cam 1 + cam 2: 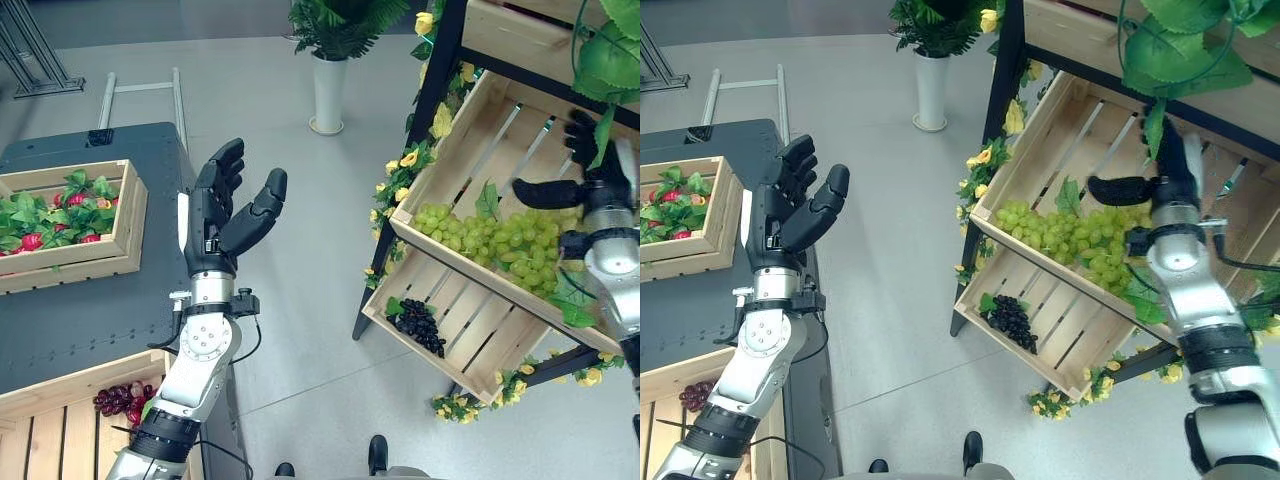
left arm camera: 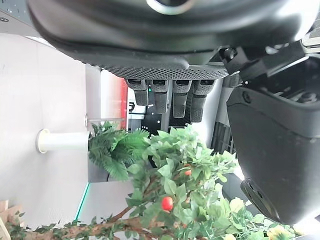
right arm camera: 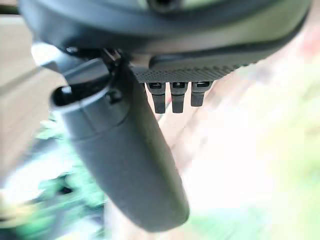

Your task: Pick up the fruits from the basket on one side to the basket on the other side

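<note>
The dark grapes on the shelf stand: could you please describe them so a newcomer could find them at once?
Start at the tilted wooden shelf stand on the robot's right, trimmed with yellow flowers. In its lowest crate lie the dark grapes, one small bunch, almost black, unlike the large heap of green grapes one crate higher.

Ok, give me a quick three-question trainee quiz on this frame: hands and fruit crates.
1. True or false: the left hand holds a fruit.
2. Which fruit lies in the upper tilted crate under the right hand?
A. black grapes
B. green grapes
C. strawberries
3. Fill in: the black grapes lie in the ____ crate of the stand.

Key:
1. False. It is raised over the floor, fingers open, empty.
2. B. The green grapes lie there.
3. Lower, meaning the lower crate.
</note>
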{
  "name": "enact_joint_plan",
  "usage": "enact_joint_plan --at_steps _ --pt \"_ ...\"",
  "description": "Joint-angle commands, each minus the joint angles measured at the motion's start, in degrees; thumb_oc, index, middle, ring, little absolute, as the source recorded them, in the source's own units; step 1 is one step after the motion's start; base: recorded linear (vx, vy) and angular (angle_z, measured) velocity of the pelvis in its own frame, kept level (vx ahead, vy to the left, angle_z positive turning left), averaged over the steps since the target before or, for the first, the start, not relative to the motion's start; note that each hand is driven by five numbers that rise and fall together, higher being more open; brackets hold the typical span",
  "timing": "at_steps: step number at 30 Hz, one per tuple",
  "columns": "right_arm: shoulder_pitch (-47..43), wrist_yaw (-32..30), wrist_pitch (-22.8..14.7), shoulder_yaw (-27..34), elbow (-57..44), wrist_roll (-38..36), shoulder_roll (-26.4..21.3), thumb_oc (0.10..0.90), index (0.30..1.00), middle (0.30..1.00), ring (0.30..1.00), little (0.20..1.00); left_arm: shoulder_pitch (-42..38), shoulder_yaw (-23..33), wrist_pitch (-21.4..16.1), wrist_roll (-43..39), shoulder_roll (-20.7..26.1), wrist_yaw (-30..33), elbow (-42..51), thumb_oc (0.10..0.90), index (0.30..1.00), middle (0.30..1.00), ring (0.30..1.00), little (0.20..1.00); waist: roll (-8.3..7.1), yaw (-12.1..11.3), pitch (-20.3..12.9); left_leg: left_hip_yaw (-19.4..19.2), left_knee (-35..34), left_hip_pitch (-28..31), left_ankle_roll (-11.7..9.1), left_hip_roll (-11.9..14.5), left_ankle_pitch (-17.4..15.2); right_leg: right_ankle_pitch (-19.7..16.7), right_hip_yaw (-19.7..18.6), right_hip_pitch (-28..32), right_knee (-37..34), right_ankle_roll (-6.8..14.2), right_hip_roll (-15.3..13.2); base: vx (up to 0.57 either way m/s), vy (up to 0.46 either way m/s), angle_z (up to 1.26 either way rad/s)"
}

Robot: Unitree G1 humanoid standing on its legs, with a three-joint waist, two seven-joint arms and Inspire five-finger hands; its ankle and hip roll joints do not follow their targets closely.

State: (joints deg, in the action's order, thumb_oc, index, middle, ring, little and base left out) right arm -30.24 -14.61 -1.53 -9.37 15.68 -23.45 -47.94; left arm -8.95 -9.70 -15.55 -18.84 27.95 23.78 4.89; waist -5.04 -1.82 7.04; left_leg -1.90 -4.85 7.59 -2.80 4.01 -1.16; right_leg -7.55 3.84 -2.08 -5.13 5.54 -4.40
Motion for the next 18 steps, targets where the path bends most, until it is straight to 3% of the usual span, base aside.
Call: enact_joint_plan --at_steps 1,6,14,18 --pt "-4.6 4.1 -8.2 4.3 -4.9 -6.3 -0.1 0.800 0.900 0.900 0.900 0.900 -8.2 0.2 -6.8 2.0 1.4 -0.9 -0.2 0.800 0.900 0.900 0.900 0.900 0.97 -0.3 -3.3 3.8 -0.2 -5.0 -0.1 0.4 1.1 5.3 2.8 6.1 0.1 1.4 -2.7 0.00 0.000 0.00" --pt "-2.1 11.0 -7.2 3.7 -12.4 -13.5 7.4 0.800 0.900 0.900 0.900 0.900 -7.4 0.7 -7.1 2.9 0.1 -0.6 -0.3 0.800 0.900 0.900 0.900 0.900 1.35 -0.1 -3.5 3.6 -0.2 -4.8 -0.1 0.3 0.8 5.5 2.9 6.3 0.1 1.4 -2.9 0.00 0.000 0.00" --pt "3.1 18.0 -3.9 2.5 -20.2 -22.5 14.6 0.800 0.900 0.900 0.900 0.900 -5.2 1.4 -7.2 4.3 -1.3 0.6 0.5 0.800 0.900 0.900 0.900 0.900 1.82 -0.5 -3.9 3.8 -0.2 -4.9 -0.1 -0.1 0.8 5.5 3.5 6.5 0.1 1.5 -3.3 0.00 0.027 0.00" --pt "8.2 20.6 -5.2 1.8 -23.5 -25.7 19.1 0.800 0.900 0.900 0.900 0.900 -3.1 1.9 -7.9 5.2 -1.9 1.5 0.7 0.800 0.900 0.900 0.900 0.900 2.02 -0.7 -3.9 3.5 -0.2 -5.0 0.2 -0.6 0.8 5.4 3.9 6.4 0.1 1.7 -3.7 0.00 0.068 -0.01"
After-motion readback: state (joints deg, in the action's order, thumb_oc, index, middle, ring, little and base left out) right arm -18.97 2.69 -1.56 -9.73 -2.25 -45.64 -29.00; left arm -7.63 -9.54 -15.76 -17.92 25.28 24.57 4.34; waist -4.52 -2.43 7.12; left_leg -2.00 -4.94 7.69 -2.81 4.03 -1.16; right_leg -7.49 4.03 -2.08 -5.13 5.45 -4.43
